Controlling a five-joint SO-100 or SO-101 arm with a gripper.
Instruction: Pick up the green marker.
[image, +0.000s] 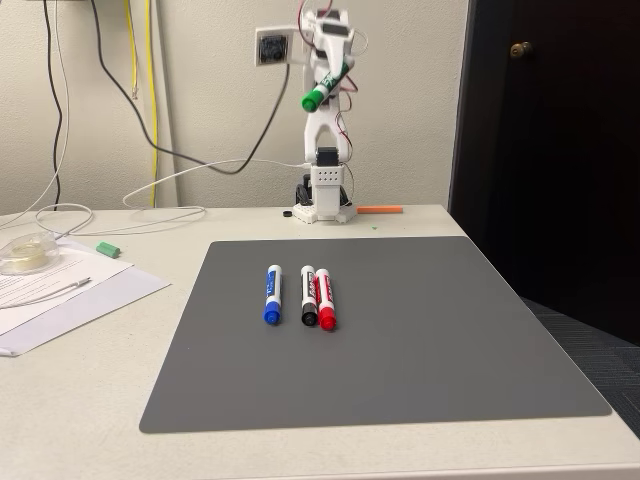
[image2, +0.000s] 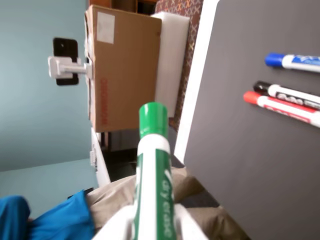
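Observation:
The green marker (image: 322, 91) is held high above the table at the back, tilted with its green cap down and to the left in the fixed view. My gripper (image: 332, 78) is shut on its barrel. In the wrist view the green marker (image2: 154, 175) rises from the bottom edge, cap upward, with my white gripper (image2: 152, 225) clamped around its labelled barrel. Far from it, a blue marker (image: 272, 293), a black marker (image: 308, 294) and a red marker (image: 324, 297) lie side by side on the grey mat (image: 420, 340).
Papers and a tape roll (image: 25, 252) lie at the left with a small green piece (image: 108, 248). An orange pen (image: 380, 209) rests by the arm's base (image: 324, 205). Cables hang on the wall. A cardboard box (image2: 125, 65) and a person's clothing (image2: 60, 220) appear in the wrist view.

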